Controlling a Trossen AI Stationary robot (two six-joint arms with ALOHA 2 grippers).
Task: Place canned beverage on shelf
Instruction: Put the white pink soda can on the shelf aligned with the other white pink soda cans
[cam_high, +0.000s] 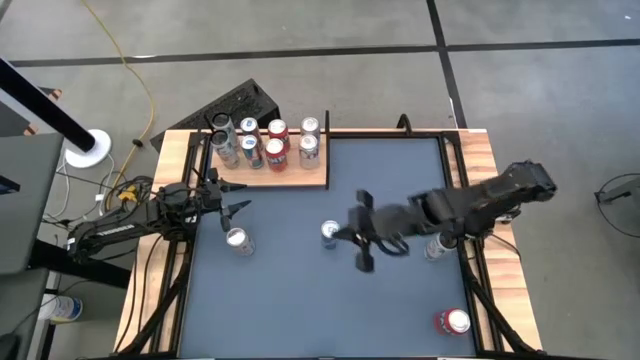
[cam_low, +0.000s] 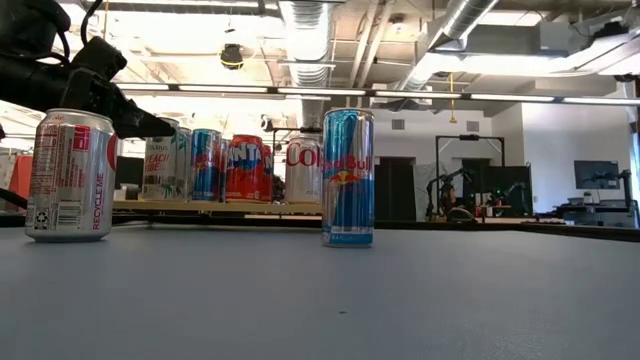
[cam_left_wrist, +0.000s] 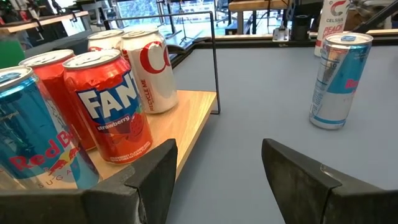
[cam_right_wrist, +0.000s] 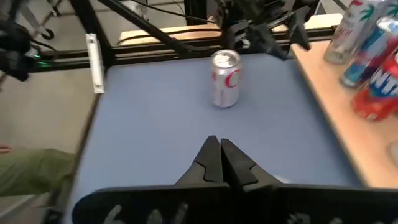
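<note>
Eight cans already stand in two rows on the shelf (cam_high: 300, 178) at the far left of the tabletop (cam_high: 300, 300), packed toward one end so the near end of the board stays bare for more. My left claw (cam_high: 236, 199) hangs just in front of that shelf with its fingers spread and nothing between them, which I judge to be a release posture, pointing past the shelf's front across the open tabletop. Just beside it on the tabletop stands a silver can (cam_high: 237, 240), the closest candidate for the next pick. My right claw (cam_high: 352, 236) is over the middle with its fingers pressed together, empty, right beside the slim blue can (cam_high: 330, 233); it is on the move.

A red can (cam_high: 452, 321) stands near the front right corner, and another can (cam_high: 437, 247) sits half under my right arm, but its Celsius label is readable from my left wrist. From table height the shelf's rear row is mostly masked by the front cans, and my left arm covers part of the shelf's left post from above
</note>
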